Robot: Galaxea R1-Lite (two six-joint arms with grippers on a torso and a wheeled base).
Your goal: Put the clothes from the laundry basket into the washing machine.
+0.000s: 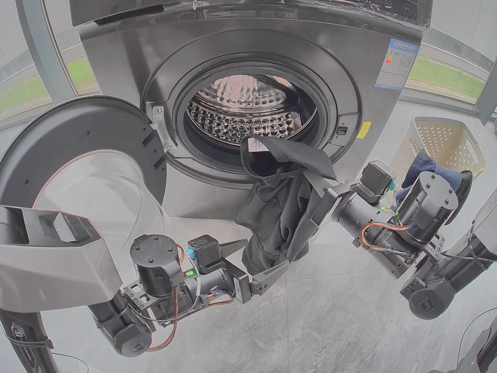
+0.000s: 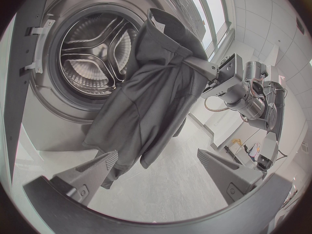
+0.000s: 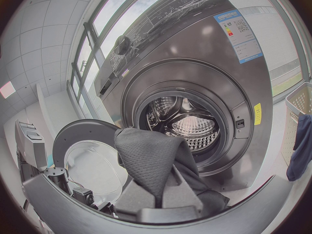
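A dark grey garment (image 1: 274,203) hangs in front of the washing machine (image 1: 248,104), just below its open round mouth, with the steel drum (image 1: 243,112) behind it. My right gripper (image 1: 313,182) is shut on the garment's upper part (image 3: 146,160), and the cloth drapes down from it. My left gripper (image 1: 259,265) stands open low on the floor side, its two fingers either side of the garment's hanging lower end (image 2: 123,160). The beige laundry basket (image 1: 448,143) stands at the right with a dark blue cloth (image 1: 429,169) hanging over its rim.
The machine's round door (image 1: 83,151) is swung wide open to the left, close above my left arm. Grey tiled floor (image 1: 331,312) lies free in front of the machine. Windows run behind the machine.
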